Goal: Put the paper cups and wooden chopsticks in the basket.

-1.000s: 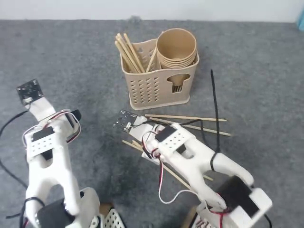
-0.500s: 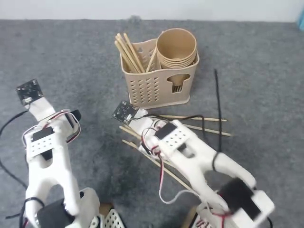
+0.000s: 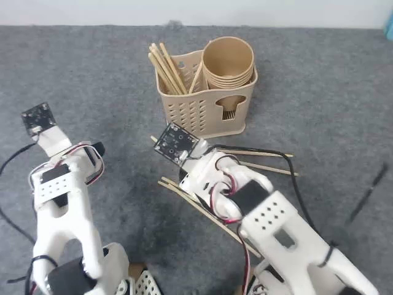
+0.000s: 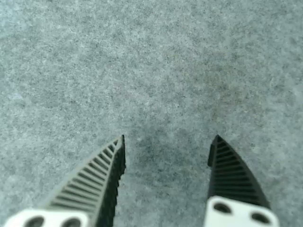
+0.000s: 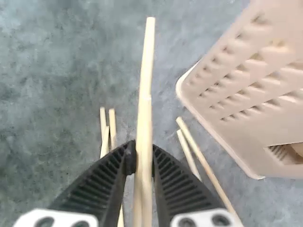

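Risk: chopsticks [image 5: 146, 85] clenched in right gripper [image 5: 140, 163], long ends left free; pivot or slip possible, basket [image 3: 202, 110] wall, upper centre, may be struck. Idle left gripper [image 4: 165, 156] spread, empty.

We find the basket [image 3: 196, 114] toward the table's [image 3: 92, 80] far edge, midway across. In it, paper cups [image 3: 228, 58] sit stacked in the right compartment, chopsticks [image 3: 164, 66] lean in the left. Before the basket, loose chopsticks [image 3: 261, 153] lie on the table, partly under the right arm [image 3: 270, 215]. The right gripper [image 5: 142, 149], near the basket's front left corner, pinches two chopsticks [image 5: 147, 71]; the left gripper [image 4: 169, 138] hangs toward the left edge.
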`<control>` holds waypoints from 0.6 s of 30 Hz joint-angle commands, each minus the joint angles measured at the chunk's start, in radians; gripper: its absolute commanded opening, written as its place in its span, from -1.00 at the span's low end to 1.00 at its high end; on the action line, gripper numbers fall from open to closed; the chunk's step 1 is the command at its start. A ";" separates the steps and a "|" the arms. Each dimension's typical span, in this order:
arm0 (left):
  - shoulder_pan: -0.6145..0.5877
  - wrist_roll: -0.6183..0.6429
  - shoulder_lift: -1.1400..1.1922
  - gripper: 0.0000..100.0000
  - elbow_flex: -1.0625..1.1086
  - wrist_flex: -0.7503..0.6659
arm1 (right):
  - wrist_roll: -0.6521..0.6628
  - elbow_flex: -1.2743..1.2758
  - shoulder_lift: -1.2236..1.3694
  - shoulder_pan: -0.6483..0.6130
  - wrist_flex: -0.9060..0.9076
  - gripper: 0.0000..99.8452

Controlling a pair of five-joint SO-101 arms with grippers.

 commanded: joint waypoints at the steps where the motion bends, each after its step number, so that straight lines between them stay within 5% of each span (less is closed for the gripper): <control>1: 0.000 -0.002 0.005 -0.46 -0.024 -0.021 | -0.011 0.017 -0.061 -0.005 -0.016 -0.98; 8: 0.000 -0.002 0.002 -0.46 -0.021 -0.021 | -0.015 0.115 -0.071 0.054 -0.127 -0.98; 18: 0.000 -0.002 0.002 -0.46 -0.021 -0.021 | -0.364 0.117 -0.094 0.156 -0.512 -0.98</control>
